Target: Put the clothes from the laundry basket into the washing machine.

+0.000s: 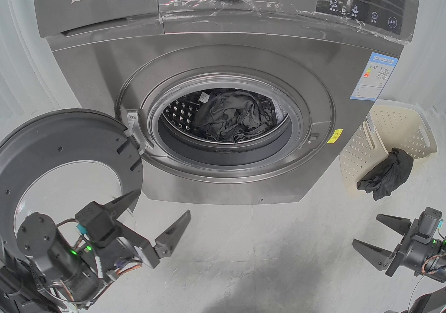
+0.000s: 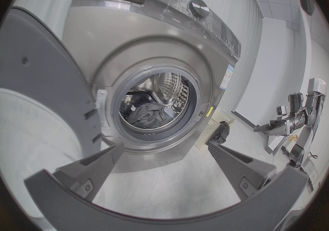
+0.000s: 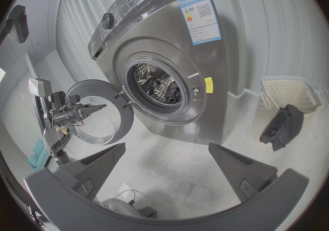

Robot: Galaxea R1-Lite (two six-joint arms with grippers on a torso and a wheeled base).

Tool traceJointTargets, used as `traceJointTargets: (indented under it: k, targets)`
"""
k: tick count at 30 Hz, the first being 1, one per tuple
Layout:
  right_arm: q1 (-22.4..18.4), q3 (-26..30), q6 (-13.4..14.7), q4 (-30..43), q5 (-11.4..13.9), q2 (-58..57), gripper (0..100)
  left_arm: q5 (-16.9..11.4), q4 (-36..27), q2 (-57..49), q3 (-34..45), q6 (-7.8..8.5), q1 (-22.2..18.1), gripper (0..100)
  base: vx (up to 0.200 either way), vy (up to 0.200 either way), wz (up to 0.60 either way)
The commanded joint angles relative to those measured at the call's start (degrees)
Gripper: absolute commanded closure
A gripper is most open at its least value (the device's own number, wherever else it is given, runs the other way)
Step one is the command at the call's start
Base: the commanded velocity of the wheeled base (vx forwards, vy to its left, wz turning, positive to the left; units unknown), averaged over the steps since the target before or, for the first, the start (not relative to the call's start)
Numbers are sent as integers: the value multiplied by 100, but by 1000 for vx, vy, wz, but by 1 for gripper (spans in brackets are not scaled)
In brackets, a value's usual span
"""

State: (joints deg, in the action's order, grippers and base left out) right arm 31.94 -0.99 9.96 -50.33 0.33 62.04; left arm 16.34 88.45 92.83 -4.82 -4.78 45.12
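Door (image 1: 60,142) of the washing machine (image 1: 93,63) is swung fully open to the left, hinged at the left edge of the round opening. Drum mouth is unobstructed, and a dark pile of clothes (image 1: 227,116) lies inside, low and toward the front.

Floor (image 1: 260,244) in front of the machine is bare between the two arms, so there is open room up to the opening.

Left gripper (image 1: 162,202) sits low, in front of the open door's lower edge. Jaws are spread wide with nothing between them. One fingertip lies close to the door rim in the head view; I can't tell if there's a gap.

Laundry basket (image 1: 404,128), cream and perforated, is just beside the machine's right side. One dark garment (image 1: 388,174) is draped over its near rim, hanging down outside to the floor.

Right gripper (image 1: 365,230) is low on the right, jaws wide and empty. The garment lies beyond its fingertips, toward the basket, near but apart with no contact. The machine's right front corner sits left of that garment, with bare floor between the corner and the gripper.
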Motion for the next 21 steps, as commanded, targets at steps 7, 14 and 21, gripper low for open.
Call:
traceJointTargets:
  k: [7, 14, 21]
  targets:
    - [-1357, -42, -310, 1158, -68, -1967, 0, 19, -1331, -2261, 482, 91, -381, 0, -57, 0, 0]
    - [-2043, -24, -310, 2177, 20, -3084, 0, -52, -3396, -3922, 482, 258, -847, 0, -114, 0, 0]
    - [-2579, -68, -363, 3662, 81, -4806, 0, -122, -5312, -5574, 482, 223, -1629, 0, -86, 0, 0]
